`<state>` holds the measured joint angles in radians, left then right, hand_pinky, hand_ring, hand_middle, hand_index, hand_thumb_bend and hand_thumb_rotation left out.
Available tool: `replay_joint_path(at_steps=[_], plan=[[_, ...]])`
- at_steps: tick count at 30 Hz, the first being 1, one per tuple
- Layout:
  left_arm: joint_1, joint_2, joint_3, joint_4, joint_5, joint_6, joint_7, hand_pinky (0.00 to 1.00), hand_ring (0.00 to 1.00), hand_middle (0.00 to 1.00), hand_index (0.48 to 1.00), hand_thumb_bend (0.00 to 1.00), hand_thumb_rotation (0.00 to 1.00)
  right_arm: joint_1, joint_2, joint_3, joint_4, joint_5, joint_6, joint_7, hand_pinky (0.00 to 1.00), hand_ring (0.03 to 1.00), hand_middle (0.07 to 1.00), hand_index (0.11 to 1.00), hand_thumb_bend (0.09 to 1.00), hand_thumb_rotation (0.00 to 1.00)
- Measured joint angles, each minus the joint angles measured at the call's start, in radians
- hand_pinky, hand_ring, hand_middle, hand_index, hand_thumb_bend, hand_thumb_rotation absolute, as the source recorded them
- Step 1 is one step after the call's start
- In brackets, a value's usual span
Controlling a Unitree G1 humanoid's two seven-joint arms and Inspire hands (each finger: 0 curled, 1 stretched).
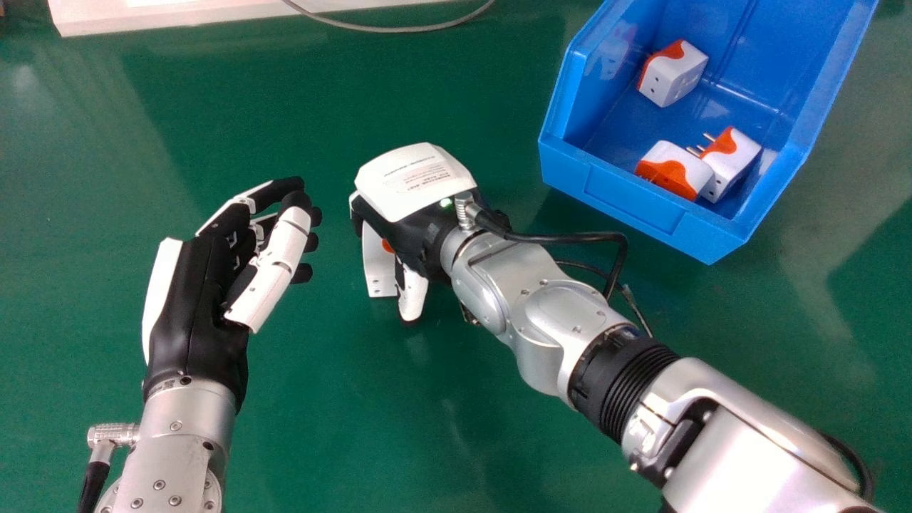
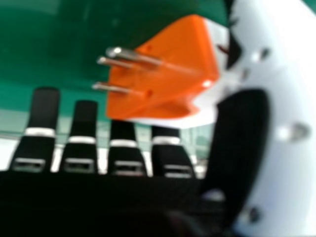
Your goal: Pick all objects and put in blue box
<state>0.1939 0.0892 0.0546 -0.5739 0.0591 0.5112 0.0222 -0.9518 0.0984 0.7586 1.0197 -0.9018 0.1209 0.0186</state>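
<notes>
In the head view, my right hand [image 1: 417, 178] is low over the green table [image 1: 320, 442], its back turned up, with my thumb [image 1: 412, 288] pointing down beside a white and orange plug adapter [image 1: 377, 269]. The adapter is partly hidden under the hand. My left hand [image 1: 192, 306] is at the left of this view, its fingers loosely bent and holding nothing.

The blue box [image 1: 630, 203] sits at the upper right, well apart from my right hand. It contains three more white and orange adapters: one farther in [image 1: 673, 75], and two by the near wall, the left one [image 1: 687, 164] overlapping the right one [image 1: 737, 160], whose metal pins show. A grey cable [image 1: 399, 29] loops at the far edge of the table.

In the right hand view, my right hand [image 2: 44, 108] is wide, its fingers extended, with the adapter in the gap between them and the thumb. The adapter's orange face and three metal pins [image 2: 133, 55] show. I cannot tell whether my fingers touch it.
</notes>
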Motion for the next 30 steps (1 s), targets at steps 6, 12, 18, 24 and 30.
replay_joint_path(at_steps=[6,12,18,24,30], plan=[[0.003,-0.002,-0.001,0.0,0.0,-0.007,0.0,0.67,0.73,0.73,0.775,0.32,0.6,0.0,0.004,0.0,0.002,0.0,-0.001,-0.004,0.66,0.812,0.829,0.726,0.687,0.0],[0.012,-0.004,-0.01,0.0,0.001,-0.01,0.003,0.67,0.73,0.73,0.775,0.32,0.6,-0.013,0.016,0.0,0.023,0.003,-0.004,-0.007,0.65,0.812,0.829,0.729,0.667,0.0],[0.015,-0.005,-0.012,0.0,0.001,-0.015,0.006,0.67,0.73,0.72,0.776,0.32,0.6,-0.023,0.021,-0.001,0.057,0.005,-0.024,-0.035,0.6,0.77,0.795,0.668,0.664,0.0],[0.017,-0.016,-0.025,-0.004,0.01,-0.015,0.011,0.67,0.73,0.72,0.776,0.32,0.6,-0.027,0.022,-0.014,0.081,0.024,-0.064,-0.089,0.5,0.615,0.66,0.575,0.594,0.01],[0.024,-0.022,-0.031,-0.02,0.017,-0.015,0.013,0.67,0.73,0.72,0.776,0.32,0.6,-0.027,0.012,-0.02,0.085,0.035,-0.131,-0.167,0.41,0.496,0.551,0.516,0.549,0.01]])
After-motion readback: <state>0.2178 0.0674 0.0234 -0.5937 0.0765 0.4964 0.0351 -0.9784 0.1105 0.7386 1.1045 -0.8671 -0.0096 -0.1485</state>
